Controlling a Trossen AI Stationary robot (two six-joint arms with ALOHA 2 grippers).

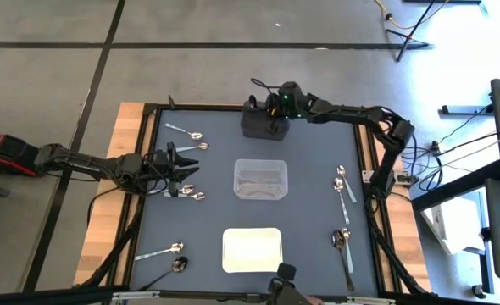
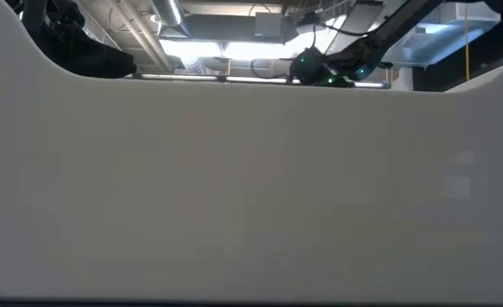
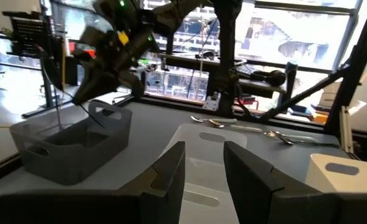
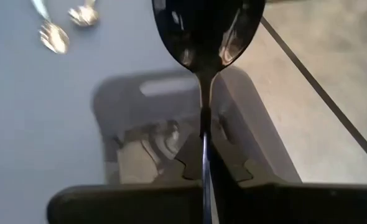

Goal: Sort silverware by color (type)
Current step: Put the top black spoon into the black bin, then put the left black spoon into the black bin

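Worktop (image 1: 309,246): dark mat, spoons scattered along both sides, three trays down the middle.

Black tray (image 1: 263,123) at the far edge. Right gripper (image 1: 275,114) hangs directly over it, jaws pinching a dark spoon (image 4: 202,37) by the handle, bowl pointing away from the wrist.

Left gripper (image 1: 185,169) hovers well above the left-side spoons (image 1: 192,193), jaws spread, holding nothing.

Judgement: drop step in hand. Best done by keeping the dark spoon inside the black tray's walls, lowering close, then releasing so it neither bounces nor catches the rim.
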